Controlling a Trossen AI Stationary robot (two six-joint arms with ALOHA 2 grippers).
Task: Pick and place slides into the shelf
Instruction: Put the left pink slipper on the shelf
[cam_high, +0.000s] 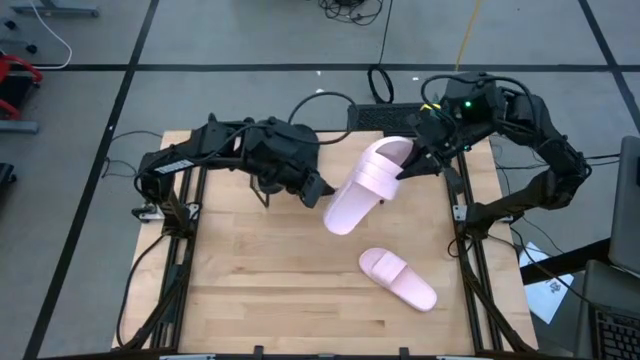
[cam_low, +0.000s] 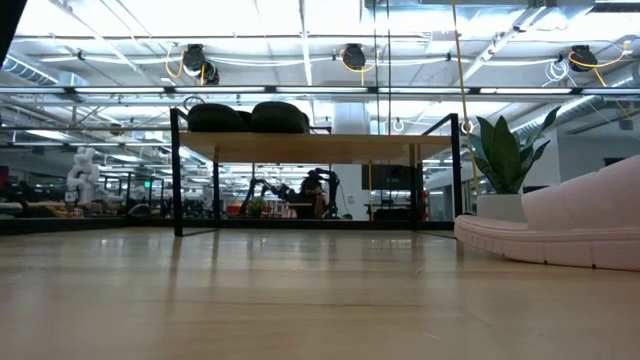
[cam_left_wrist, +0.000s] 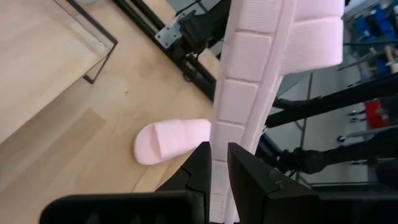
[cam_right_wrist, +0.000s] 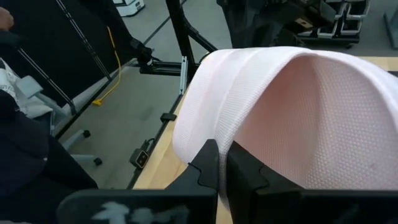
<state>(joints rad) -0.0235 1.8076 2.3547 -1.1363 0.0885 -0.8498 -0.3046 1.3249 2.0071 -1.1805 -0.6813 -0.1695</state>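
A pale pink slide (cam_high: 365, 182) hangs in the air over the table's far middle, between my two grippers. My left gripper (cam_high: 325, 192) is shut on its sole and my right gripper (cam_high: 405, 170) is shut on its strap. A second pink slide (cam_high: 398, 278) lies sole down on the table at the near right; it also fills the right of the low view (cam_low: 560, 230). The shelf (cam_low: 320, 146) stands on thin black legs at the table's far side, with two black slides (cam_low: 215, 117) (cam_low: 278, 117) resting on its plank top. Neither gripper shows in the low view. My left gripper pinches the sole's side edge (cam_left_wrist: 219, 149) between its two fingers, toward the end away from the strap, coming from the table's left. The treaded underside faces its camera. The slide is clear of the table. My right gripper pinches the broad strap's edge (cam_right_wrist: 208, 134) between its two fingers, coming from the table's right and slanting a little down. The strap's mesh lining (cam_right_wrist: 311, 124) shows beside the fingers. The slide hangs clear of the table.
Black frame rails run along the table's left (cam_high: 190, 250) and right (cam_high: 470, 260) sides. A potted plant (cam_low: 505, 160) stands behind the table on the right. Bare wood (cam_high: 280, 290) lies in the near left half of the table.
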